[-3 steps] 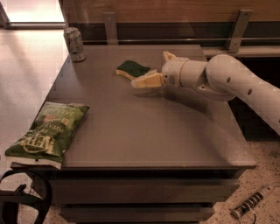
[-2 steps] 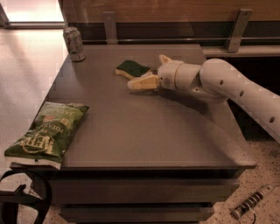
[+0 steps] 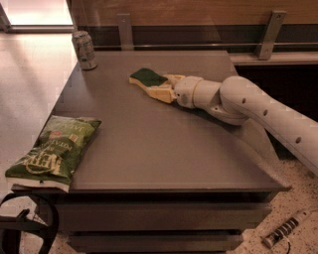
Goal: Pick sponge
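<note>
The arm [image 3: 258, 106] reaches low and nearly level over the table [image 3: 164, 154] from the right of the sponge [image 3: 147, 76], near the far edge; the gripper [image 3: 156, 83] meets it, fingers spread; can [image 3: 84, 49] and chip bag [image 3: 54, 149] lie well left, bare tabletop in front

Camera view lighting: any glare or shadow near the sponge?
Camera view: dim, warm cast; glare on the floor top left; the gripper, at the right end of the sponge, and its arm throw a soft shadow on the table.
</note>
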Tool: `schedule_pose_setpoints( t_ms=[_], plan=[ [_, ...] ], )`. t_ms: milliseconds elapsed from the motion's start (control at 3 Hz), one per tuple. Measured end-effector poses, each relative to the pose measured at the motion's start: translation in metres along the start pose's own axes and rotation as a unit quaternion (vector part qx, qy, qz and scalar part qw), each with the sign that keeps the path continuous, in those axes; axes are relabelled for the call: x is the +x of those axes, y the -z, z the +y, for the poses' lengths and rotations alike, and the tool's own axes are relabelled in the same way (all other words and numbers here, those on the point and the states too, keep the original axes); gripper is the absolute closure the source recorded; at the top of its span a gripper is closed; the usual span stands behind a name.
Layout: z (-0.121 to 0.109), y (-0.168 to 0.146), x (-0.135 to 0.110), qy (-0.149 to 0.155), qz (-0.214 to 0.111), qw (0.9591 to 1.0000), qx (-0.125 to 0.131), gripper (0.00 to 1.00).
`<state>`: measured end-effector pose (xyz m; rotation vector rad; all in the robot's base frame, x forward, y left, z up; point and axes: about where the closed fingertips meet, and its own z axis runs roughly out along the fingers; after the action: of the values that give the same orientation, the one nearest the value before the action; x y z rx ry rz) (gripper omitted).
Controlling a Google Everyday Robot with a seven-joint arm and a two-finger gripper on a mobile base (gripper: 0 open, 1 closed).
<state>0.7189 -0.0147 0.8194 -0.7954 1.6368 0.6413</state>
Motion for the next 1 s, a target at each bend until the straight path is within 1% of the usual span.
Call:
schedule_pose_setpoints(
  t_ms=[667, 1000],
  plan=[
    [0.0033, -0.0030, -0.0013, 0.001, 0.000, 1.0000, -0.003, 0.90],
    [0.0049, -0.0046, -0.0016, 0.001, 0.000, 1.0000, -0.005, 1.00]
  ],
)
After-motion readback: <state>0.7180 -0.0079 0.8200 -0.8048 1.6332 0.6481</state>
